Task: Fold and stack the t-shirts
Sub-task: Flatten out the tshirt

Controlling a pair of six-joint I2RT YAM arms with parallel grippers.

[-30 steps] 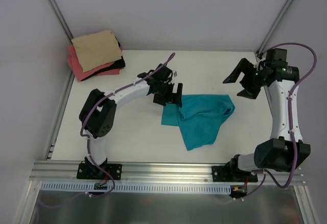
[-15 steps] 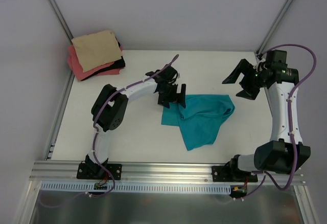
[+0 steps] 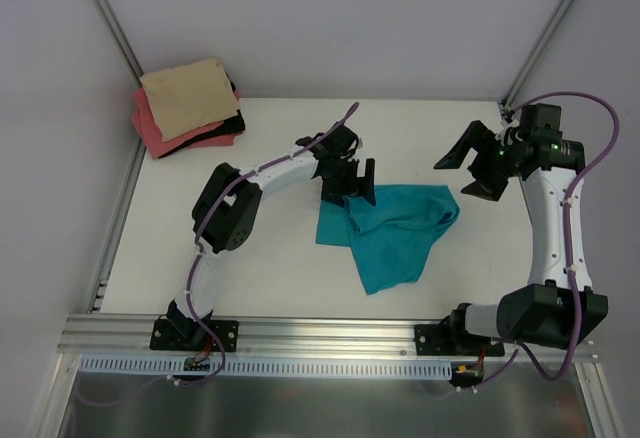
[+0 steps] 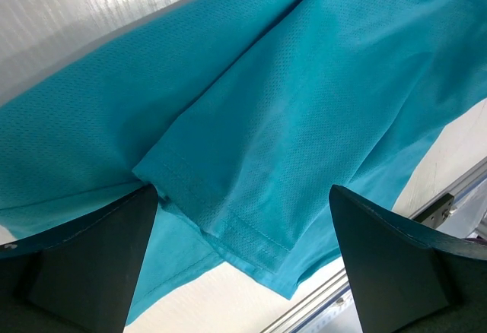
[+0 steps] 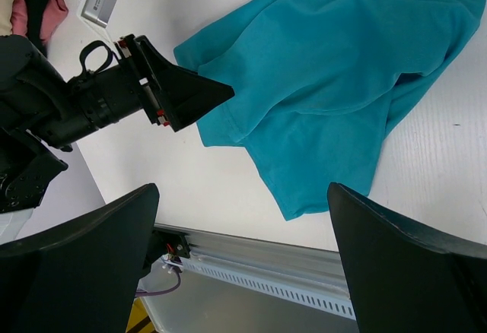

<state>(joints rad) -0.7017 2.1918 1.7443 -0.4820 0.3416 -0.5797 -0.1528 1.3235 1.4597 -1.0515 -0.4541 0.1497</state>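
The teal t-shirt point(image 3: 395, 233) lies crumpled in the middle of the table. It fills the left wrist view point(image 4: 289, 105) and shows in the right wrist view point(image 5: 335, 67). My left gripper point(image 3: 355, 183) is open and hovers at the shirt's far left edge, over a hemmed fold point(image 4: 243, 226). My right gripper point(image 3: 468, 163) is open and empty, raised to the right of the shirt. A folded tan-beige shirt point(image 3: 188, 96) lies on top of a coral-pink shirt point(image 3: 160, 138) at the far left corner.
A dark cloth point(image 3: 232, 118) lies in the stack under the tan shirt. Metal frame posts stand at both far corners. An aluminium rail point(image 3: 330, 333) runs along the table's near edge. A silver-white wrist camera sits at the end of the left arm's cable.
My left gripper has moved to the right, onto the teal shirt's far left edge. My right gripper has shifted only slightly. The shirt has not moved.
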